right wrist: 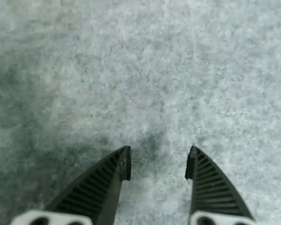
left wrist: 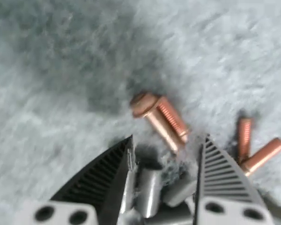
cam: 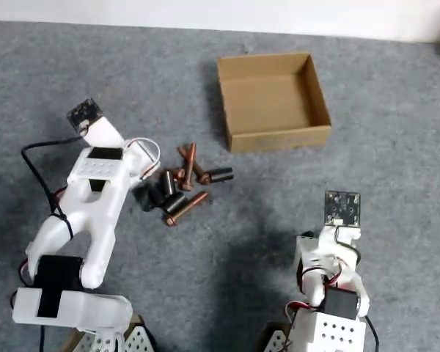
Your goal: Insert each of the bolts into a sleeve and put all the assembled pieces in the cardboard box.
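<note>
Several copper bolts (cam: 185, 207) and dark sleeves (cam: 220, 174) lie in a loose pile on the grey carpet, in front of and left of the empty cardboard box (cam: 273, 99). The left arm (cam: 95, 191) ends at the pile's left side. My left gripper (left wrist: 168, 140) is open and low over the pile, with several grey sleeves (left wrist: 150, 192) lying between its fingers and a bolt (left wrist: 159, 117) just beyond the tips. Two more bolts (left wrist: 264, 154) lie off to one side. My right gripper (right wrist: 159, 152) is open over bare carpet, holding nothing.
The right arm (cam: 330, 279) stands at the front right, well apart from the pile. Bare carpet lies between the pile, the box and this arm. A cable (cam: 37, 176) loops beside the left arm.
</note>
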